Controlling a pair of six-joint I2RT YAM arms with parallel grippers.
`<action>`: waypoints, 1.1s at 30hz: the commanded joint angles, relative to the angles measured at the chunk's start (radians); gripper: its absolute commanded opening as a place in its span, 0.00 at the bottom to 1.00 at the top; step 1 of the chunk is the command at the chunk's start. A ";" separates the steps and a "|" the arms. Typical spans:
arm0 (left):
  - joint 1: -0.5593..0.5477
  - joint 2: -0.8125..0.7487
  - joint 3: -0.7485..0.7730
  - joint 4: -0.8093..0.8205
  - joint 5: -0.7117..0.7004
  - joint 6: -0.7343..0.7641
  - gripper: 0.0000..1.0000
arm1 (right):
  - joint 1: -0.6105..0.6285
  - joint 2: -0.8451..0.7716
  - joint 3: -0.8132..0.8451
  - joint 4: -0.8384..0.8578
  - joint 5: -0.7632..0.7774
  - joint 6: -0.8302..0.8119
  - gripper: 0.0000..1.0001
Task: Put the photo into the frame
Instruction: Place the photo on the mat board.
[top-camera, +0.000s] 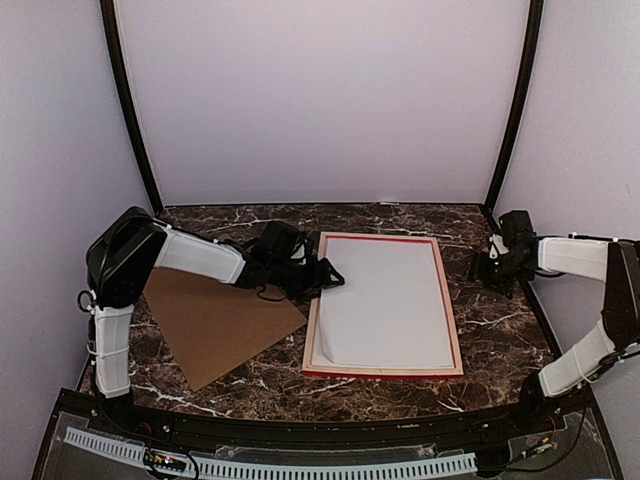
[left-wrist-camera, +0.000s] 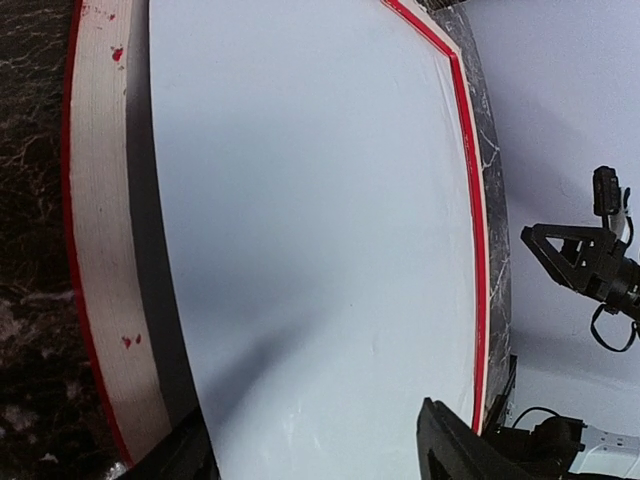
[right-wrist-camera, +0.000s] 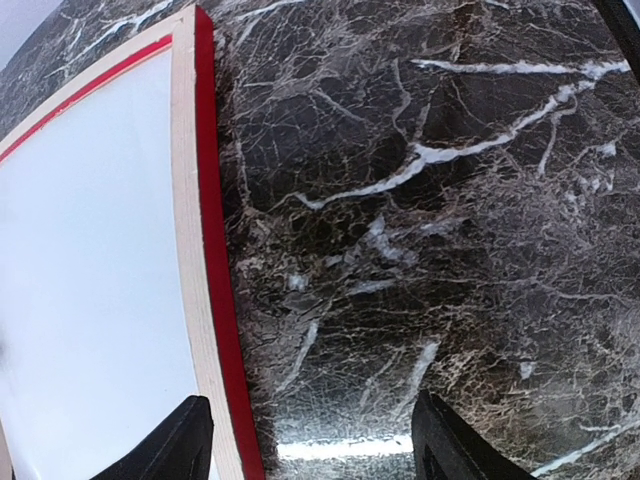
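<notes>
The frame (top-camera: 384, 371) lies flat mid-table, pale wood back up, red showing at its edges. Inside it lies the photo (top-camera: 385, 300), plain white back up, its picture side hidden. My left gripper (top-camera: 326, 276) hovers at the frame's left rail. In the left wrist view its jaws (left-wrist-camera: 320, 462) are open above the photo (left-wrist-camera: 310, 220), holding nothing, with the frame rail (left-wrist-camera: 100, 260) at left. My right gripper (top-camera: 486, 268) is open over bare marble just right of the frame. The right wrist view shows its open gripper (right-wrist-camera: 315, 447) beside the frame's red edge (right-wrist-camera: 215, 250).
A brown backing board (top-camera: 222, 320) lies on the dark marble table (top-camera: 500, 340), left of the frame and under the left arm. Purple walls and black corner posts close in the back and sides. My right gripper (left-wrist-camera: 582, 262) shows beyond the frame in the left wrist view.
</notes>
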 joint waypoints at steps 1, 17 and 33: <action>-0.006 -0.066 0.020 -0.096 -0.048 0.060 0.71 | 0.022 0.002 0.013 0.019 -0.002 0.010 0.69; -0.131 -0.219 -0.056 -0.374 -0.288 0.227 0.84 | 0.150 -0.002 -0.004 0.057 -0.008 0.026 0.70; -0.267 -0.251 -0.155 -0.530 -0.462 0.223 0.78 | 0.155 -0.030 -0.037 0.051 -0.001 0.027 0.70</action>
